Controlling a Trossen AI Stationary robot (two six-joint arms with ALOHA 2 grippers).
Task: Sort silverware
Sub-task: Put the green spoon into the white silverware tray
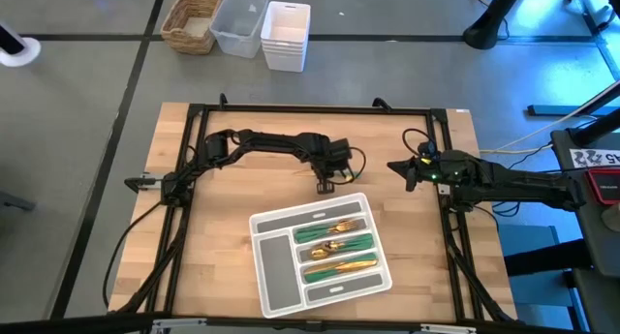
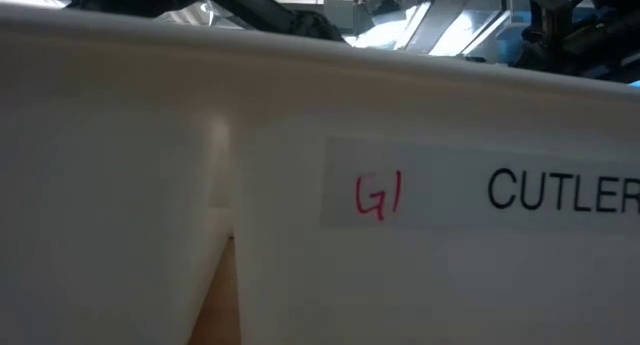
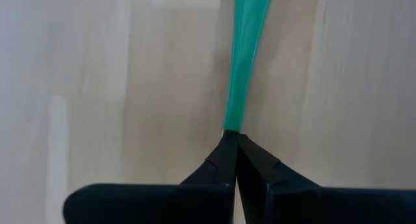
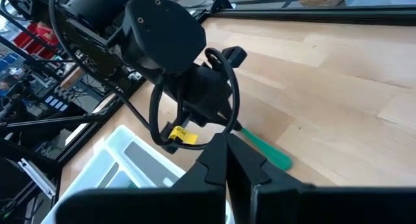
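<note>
A: Where is the silverware (image 1: pixel 336 245) lying?

B: Most of it is resting in the middle compartments of the tray, in three rows, green handles and gold heads lying lengthwise along the slots.

A: Which row holds forks, spoons or knives?

B: Forks in the top row, spoons in the middle, knives in the bottom.

A: Is any piece sitting outside?

B: One green-handled piece (image 3: pixel 246 62) is held in the left gripper at the wood just above the tray. Its slim handle is tapering toward a pinched end; its head is showing in no view.
</note>
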